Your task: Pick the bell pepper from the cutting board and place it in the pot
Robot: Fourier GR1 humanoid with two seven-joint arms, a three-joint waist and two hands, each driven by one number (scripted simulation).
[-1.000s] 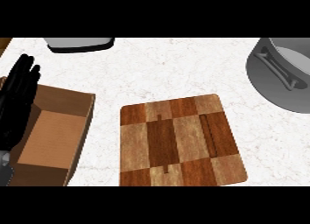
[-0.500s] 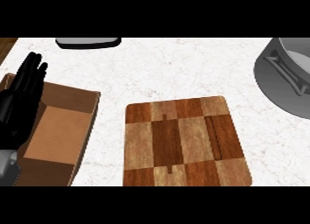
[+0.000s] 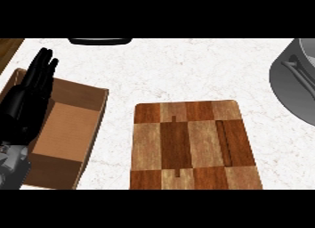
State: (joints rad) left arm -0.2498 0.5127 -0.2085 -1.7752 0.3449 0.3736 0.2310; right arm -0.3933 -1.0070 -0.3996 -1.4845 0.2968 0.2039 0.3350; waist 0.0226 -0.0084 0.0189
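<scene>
Fingers straight, the left robot hand (image 3: 25,104) rests released at 9 o'clock over a cardboard box (image 3: 71,129). Centre: cutting board (image 3: 193,144), long axis 12-to-6, bare white tabletop (image 3: 179,71) around. Pot (image 3: 301,84) at 2 o'clock, cut by the edge. Bell pepper unseen.

A wooden checkered cutting board (image 3: 194,147) lies on the speckled white stone-like counter (image 3: 186,71), near a matt grey metal pot (image 3: 304,84).

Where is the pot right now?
In the head view, the pot sits at the right edge, partly cut off, on the counter just beyond the cutting board's far right corner.
</scene>
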